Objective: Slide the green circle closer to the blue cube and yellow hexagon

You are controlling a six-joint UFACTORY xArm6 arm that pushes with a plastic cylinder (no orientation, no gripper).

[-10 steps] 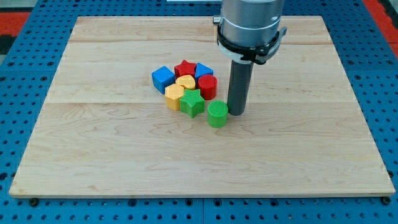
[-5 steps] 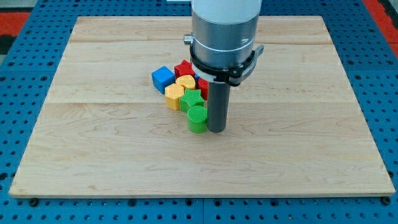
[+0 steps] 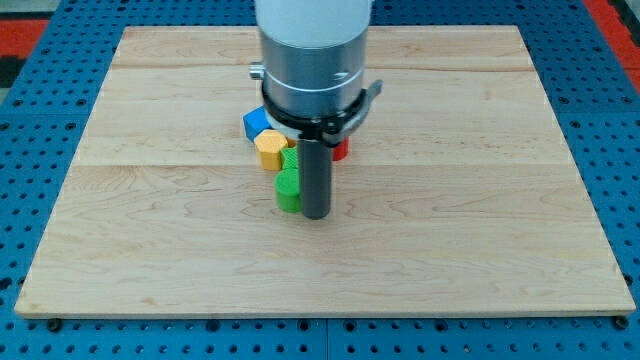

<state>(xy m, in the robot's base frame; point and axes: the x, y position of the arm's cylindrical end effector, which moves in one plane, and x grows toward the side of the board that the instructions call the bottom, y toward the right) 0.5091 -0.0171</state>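
Observation:
The green circle (image 3: 288, 189) stands on the wooden board just below the block cluster. My tip (image 3: 316, 213) is right against the green circle's right side. The yellow hexagon (image 3: 269, 149) lies just above and left of the green circle. The blue cube (image 3: 256, 123) is above the hexagon, partly hidden by the arm. A green star (image 3: 290, 160) shows as a sliver between the hexagon and the rod.
A red block (image 3: 341, 150) peeks out to the right of the rod. The arm's grey body (image 3: 310, 60) hides the rest of the cluster. The board (image 3: 480, 200) sits on a blue perforated table.
My tip has moved toward the view's left, pushing the green circle left with it, from right of the green star to below that star.

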